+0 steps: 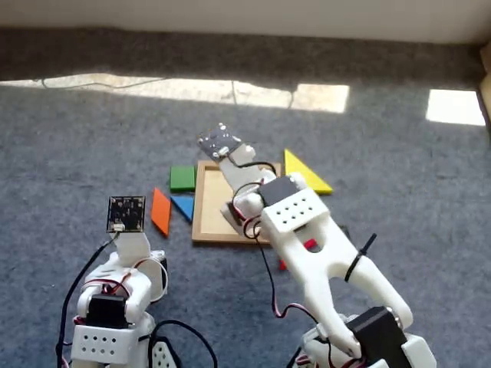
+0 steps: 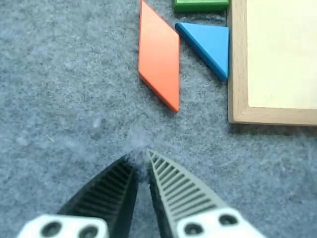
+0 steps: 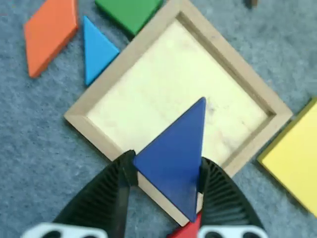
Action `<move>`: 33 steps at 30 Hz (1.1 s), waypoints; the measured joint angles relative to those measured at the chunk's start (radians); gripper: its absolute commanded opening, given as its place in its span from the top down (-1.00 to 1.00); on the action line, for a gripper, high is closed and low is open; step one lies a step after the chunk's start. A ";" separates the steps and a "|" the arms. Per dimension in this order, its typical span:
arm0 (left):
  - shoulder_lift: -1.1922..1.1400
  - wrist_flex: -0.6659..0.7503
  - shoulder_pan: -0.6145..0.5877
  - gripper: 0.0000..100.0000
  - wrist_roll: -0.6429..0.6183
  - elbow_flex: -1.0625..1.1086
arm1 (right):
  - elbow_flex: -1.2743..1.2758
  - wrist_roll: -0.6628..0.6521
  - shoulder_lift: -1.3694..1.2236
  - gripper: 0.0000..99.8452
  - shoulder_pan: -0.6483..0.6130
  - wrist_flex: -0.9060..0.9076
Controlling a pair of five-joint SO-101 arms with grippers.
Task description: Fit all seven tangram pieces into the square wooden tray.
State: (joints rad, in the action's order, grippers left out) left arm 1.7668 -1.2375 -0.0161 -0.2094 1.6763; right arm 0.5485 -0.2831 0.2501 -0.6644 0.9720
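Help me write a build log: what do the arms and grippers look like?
The left arm and right arm are white with black servos and black and red cables; a black cable tie rings the right one. The left gripper has one black and one grey ribbed finger; the right gripper has dark ribbed ones.

Bare carpet [image 2: 69, 89] lies open before my left jaws; the orange piece [image 2: 159, 52], light blue triangle [image 2: 210, 43] and tray rim [image 2: 237, 74] block beyond.

Bright sun patches on far carpet [image 1: 322, 96], soft daylight elsewhere, faint shadows, prob. window src.
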 measured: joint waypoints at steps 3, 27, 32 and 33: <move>0.000 0.000 0.000 0.99 0.000 0.000 | -0.061 0.051 -0.063 0.82 -0.044 0.000; 0.000 0.000 0.000 0.99 0.000 0.000 | -0.290 0.167 -0.437 0.38 -0.106 0.000; 0.000 0.000 0.000 0.99 0.000 0.000 | -0.290 0.195 -0.437 0.40 -0.106 0.038; 0.000 0.000 0.000 0.99 0.000 0.000 | -0.298 0.195 -0.439 0.45 -0.106 0.055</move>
State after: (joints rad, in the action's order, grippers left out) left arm 1.7668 -1.2375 -0.0161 -0.2094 1.6763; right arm 0.2509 -0.0882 -0.1887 -0.7702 1.0273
